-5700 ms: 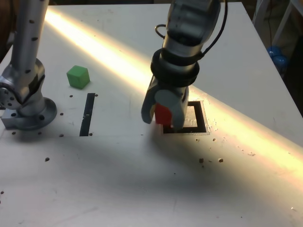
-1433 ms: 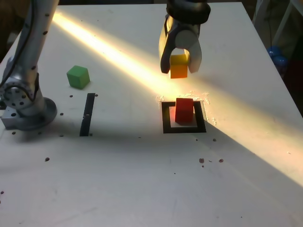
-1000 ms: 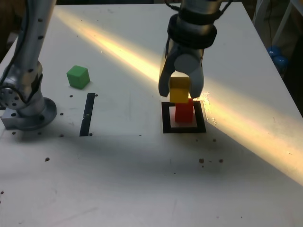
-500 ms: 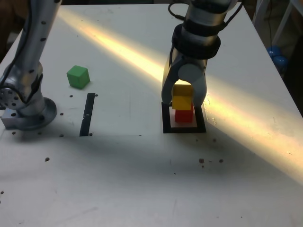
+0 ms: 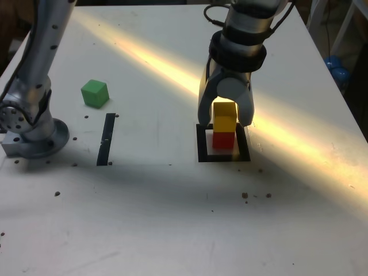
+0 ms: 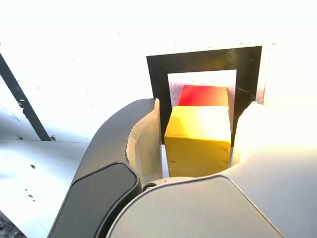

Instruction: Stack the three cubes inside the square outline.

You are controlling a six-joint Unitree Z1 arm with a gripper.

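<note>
The yellow cube sits on top of the red cube, which stands inside the square outline. My gripper straddles the yellow cube from above. Its jaws are open, and a thin gap shows beside the cube in the wrist view. The green cube lies alone on the table, far off toward the exterior view's left.
A narrow black strip lies between the green cube and the outline. The arm's grey base stands at the exterior view's left edge. A bright band of sunlight crosses the white table diagonally. Small dark specks dot the front area.
The yellow cube came down onto the red cube inside the outline. The jaws have since spread off it, and the stack stands on its own.
</note>
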